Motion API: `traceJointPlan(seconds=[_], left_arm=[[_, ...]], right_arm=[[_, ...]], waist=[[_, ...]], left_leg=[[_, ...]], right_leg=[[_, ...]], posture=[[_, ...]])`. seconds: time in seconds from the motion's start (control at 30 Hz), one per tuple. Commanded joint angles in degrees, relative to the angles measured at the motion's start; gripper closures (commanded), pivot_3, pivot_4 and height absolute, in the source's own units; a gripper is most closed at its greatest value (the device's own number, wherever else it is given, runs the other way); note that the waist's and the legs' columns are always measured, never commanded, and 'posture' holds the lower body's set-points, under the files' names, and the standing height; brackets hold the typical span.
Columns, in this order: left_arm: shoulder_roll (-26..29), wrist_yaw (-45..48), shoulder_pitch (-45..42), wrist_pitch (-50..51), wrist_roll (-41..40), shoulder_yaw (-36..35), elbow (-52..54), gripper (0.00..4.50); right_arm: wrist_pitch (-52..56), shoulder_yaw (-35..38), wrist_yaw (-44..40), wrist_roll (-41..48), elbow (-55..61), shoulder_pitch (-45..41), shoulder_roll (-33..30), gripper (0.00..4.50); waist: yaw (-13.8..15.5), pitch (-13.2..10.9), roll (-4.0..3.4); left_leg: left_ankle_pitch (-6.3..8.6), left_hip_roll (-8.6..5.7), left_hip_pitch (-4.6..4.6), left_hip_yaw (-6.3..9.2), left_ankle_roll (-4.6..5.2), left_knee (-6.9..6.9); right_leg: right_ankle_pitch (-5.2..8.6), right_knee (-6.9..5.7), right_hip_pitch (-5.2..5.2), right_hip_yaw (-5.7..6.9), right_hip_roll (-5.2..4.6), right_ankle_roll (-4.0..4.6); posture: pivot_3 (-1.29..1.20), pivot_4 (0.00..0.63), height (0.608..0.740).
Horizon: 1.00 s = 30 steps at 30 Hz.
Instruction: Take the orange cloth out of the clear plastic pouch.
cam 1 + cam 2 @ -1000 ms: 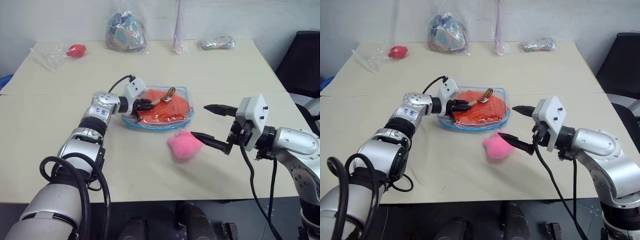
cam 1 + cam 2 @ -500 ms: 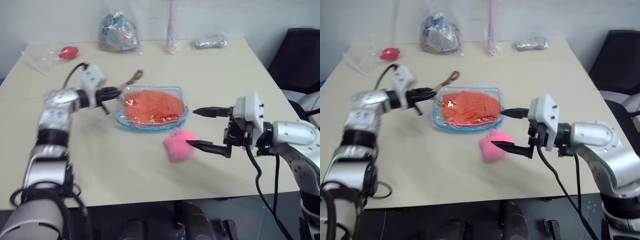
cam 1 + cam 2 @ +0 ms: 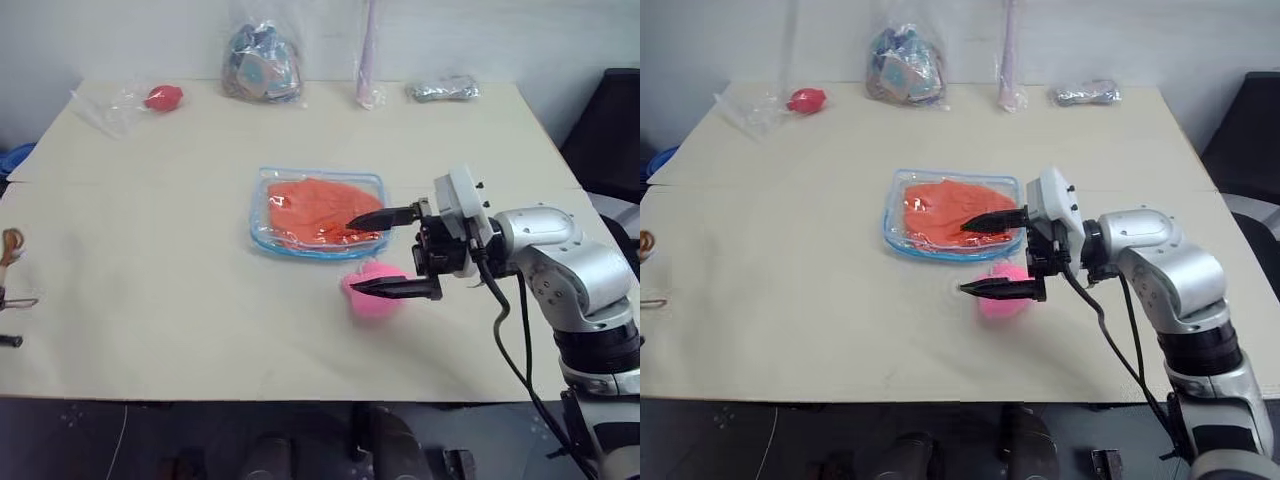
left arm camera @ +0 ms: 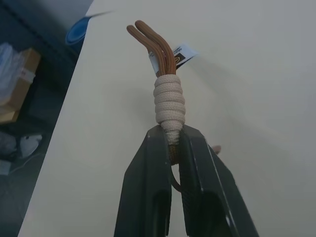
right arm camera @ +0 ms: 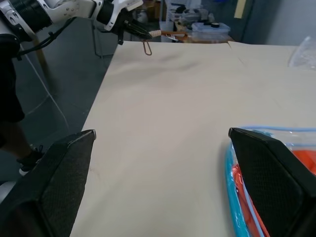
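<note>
Orange cloth [image 3: 318, 210]: inside the clear plastic pouch [image 3: 270, 238], which lies flat near the middle of the surface [image 3: 170, 260]. Not yet out.

Pink pompom [image 3: 368, 297]: on the surface just beside the pouch's near corner, close to the lower finger of the right end effector.

Left end effector [image 4: 174, 148]: clenched on a brown cord loop with a cream wrapped collar [image 4: 169, 106] and a small tag, held over the left edge of the surface, well apart from the pouch.

Right end effector [image 3: 380, 252]: released, fingers spread wide, pointing across the surface toward the pouch's right side; upper finger over the pouch edge, lower finger by the pompom.

Risks, as judged:
- Pouch is unanchored; a pull on the cloth would likely drag the whole pouch along.
- The wide fingers may pinch plastic film together with, or instead of, fabric.
- The lower finger may catch the pompom and tug the pouch askew.
- Which side of the pouch is open cannot be told; entry from a sealed edge would fail.
</note>
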State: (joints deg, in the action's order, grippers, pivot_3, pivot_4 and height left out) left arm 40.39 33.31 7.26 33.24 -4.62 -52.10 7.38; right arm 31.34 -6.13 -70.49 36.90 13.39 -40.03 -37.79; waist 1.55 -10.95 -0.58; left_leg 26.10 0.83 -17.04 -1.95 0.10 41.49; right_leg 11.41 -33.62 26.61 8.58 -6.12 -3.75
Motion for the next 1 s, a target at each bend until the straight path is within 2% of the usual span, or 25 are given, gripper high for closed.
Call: traceJointPlan(seconds=[0.03, 0.27, 0.43, 0.57, 0.7, 0.83, 1.0], left_arm=[[-1.21, -1.96, -0.04, -3.96, -2.30, -0.90, -0.48, 4.48], [-1.52, -2.94, 0.71, -7.26, -5.19, 0.34, -0.88, 2.38], [1.30, -1.88, 3.56, -5.73, -6.20, -1.34, 0.67, 0.86], [5.39, 2.67, 3.03, -1.88, -12.41, -3.74, 6.22, 0.86], [11.65, 10.32, -1.10, 1.85, -22.25, 0.03, 14.37, 0.86], [17.40, 12.41, -9.53, 1.31, -24.02, 12.40, 15.47, 0.86], [21.46, 18.41, -21.74, -14.54, -11.72, 35.46, 5.40, 0.86]], right_arm=[[-1.44, 0.20, -1.33, -0.42, -0.94, -1.74, 0.70, 0.00], [-2.35, 0.35, -2.11, -1.72, -2.16, -1.70, 1.02, 0.00], [-2.88, 1.31, -1.40, -2.71, -1.51, -0.65, 0.26, 0.00], [-2.85, 2.61, 0.31, -3.68, -1.60, 0.35, -0.74, 0.00], [-3.95, 3.57, 2.11, -5.66, -1.29, 3.22, -2.28, 0.00], [-4.45, 4.64, 4.21, -6.95, 0.77, 6.97, -3.42, 0.00], [-3.44, 6.11, 5.95, -6.15, 4.29, 9.99, -5.08, 0.00]], waist=[[-0.08, 0.03, 0.06], [-1.17, 0.05, 0.08], [-1.75, 0.04, 0.08], [-1.70, 0.04, 0.08], [-1.02, 0.05, 0.08], [-0.79, 0.01, -0.02], [-1.66, -0.03, -0.09]], left_leg=[[0.00, -0.01, -0.01, -0.01, 0.00, 0.00], [0.02, -0.05, 0.00, -0.05, -0.04, -0.03], [0.03, 0.00, 0.00, -0.06, -0.06, -0.04], [0.05, 0.03, 0.00, -0.06, -0.09, -0.05], [0.04, 0.06, -0.06, 0.10, -0.08, -0.02], [0.02, -0.15, -0.03, 0.04, -0.04, -0.03], [0.02, -0.11, 0.00, -0.14, -0.09, -0.12]], right_leg=[[0.00, 0.00, 0.00, 0.04, -0.02, 0.00], [0.02, 0.02, 0.02, 0.17, 0.07, 0.04], [0.03, 0.03, 0.02, 0.17, 0.13, 0.06], [0.06, 0.02, 0.03, 0.16, 0.13, 0.10], [0.06, 0.00, 0.02, 0.29, -0.09, 0.11], [0.05, -0.01, -0.02, 0.31, -0.17, 0.09], [0.06, 0.00, 0.00, 0.32, 0.09, 0.10]], posture=[[0.00, 0.150, 0.740], [0.00, 0.150, 0.740], [0.00, 0.150, 0.740], [0.00, 0.150, 0.740], [0.00, 0.150, 0.740], [0.00, 0.150, 0.740], [0.00, 0.150, 0.740]])
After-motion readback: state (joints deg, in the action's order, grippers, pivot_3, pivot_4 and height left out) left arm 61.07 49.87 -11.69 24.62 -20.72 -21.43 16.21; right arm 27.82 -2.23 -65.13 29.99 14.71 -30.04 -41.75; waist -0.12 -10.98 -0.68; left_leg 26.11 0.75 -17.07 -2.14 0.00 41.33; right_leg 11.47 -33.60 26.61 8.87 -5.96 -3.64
